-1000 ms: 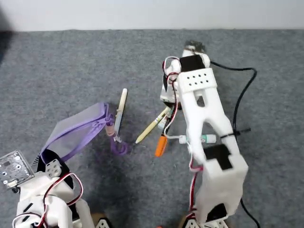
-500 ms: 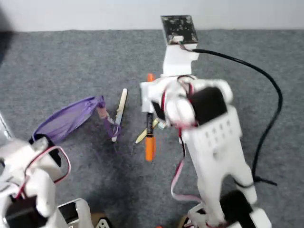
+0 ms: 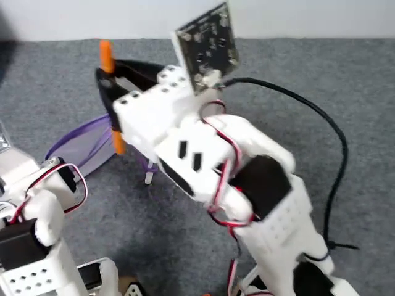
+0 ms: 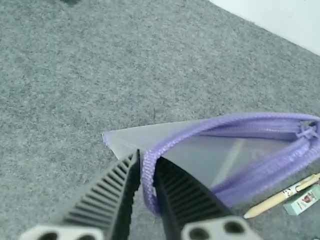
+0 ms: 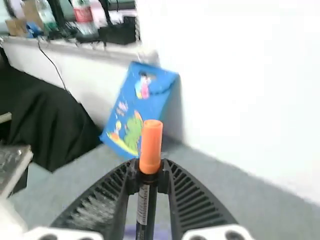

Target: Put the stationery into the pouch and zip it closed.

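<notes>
The purple pouch (image 3: 83,148) is held up over the grey carpet at the left with its zip open. In the left wrist view my left gripper (image 4: 145,162) is shut on the zip edge of the pouch (image 4: 225,150) near its corner. My right gripper (image 3: 111,92) hangs above the pouch's far end, shut on a black marker (image 3: 117,139) with orange ends, held roughly upright. The right wrist view shows the marker's orange cap (image 5: 150,145) sticking out between the fingers of the right gripper (image 5: 150,180). A wooden pencil (image 4: 280,197) and a small green-labelled item (image 4: 302,200) lie just beyond the pouch's mouth.
The right arm's white body (image 3: 210,154) covers the middle of the table and most of the loose stationery; a white pen tip (image 3: 148,179) shows under it. A black cable (image 3: 321,123) loops at the right. A blue booklet (image 5: 137,117) leans on the wall.
The right arm has lifted the orange-ended marker off the carpet and swung it left, up over the pouch. The left arm has shifted while still holding the pouch's edge.
</notes>
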You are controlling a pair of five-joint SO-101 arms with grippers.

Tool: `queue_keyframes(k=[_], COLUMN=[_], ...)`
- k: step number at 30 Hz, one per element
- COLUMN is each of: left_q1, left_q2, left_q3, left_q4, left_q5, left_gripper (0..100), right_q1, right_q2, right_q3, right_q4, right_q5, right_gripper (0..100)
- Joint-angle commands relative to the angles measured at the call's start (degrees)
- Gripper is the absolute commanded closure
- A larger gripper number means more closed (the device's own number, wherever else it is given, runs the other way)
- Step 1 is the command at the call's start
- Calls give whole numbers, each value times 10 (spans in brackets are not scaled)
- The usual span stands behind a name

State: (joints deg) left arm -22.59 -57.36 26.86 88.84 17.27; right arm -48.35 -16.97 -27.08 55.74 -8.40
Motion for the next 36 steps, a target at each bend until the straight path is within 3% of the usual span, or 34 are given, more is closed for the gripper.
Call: queue_keyframes(k=[1, 8, 17, 21, 28, 33, 36], left_q1=[4, 4, 4, 3, 4, 2, 1], left_q2=[18, 18, 18, 19, 21, 21, 18], left_q3=[-17, -17, -17, -17, -16, -15, -15], left_q4=[-10, -10, -11, -13, -14, -14, -11], left_q5=[9, 9, 9, 9, 9, 9, 9], left_gripper=[987, 987, 987, 987, 987, 987, 987], right_q1=[-7, -29, -32, -38, -41, -33, 14], right_q2=[27, 102, 173, 167, 106, 68, 58], right_q3=[-18, -18, -18, -18, -18, -18, -18], right_q4=[-73, -131, -127, -44, 83, 87, 90], right_q5=[13, 14, 15, 14, 11, 11, 4], right_gripper=[991, 991, 991, 972, 790, 813, 844])
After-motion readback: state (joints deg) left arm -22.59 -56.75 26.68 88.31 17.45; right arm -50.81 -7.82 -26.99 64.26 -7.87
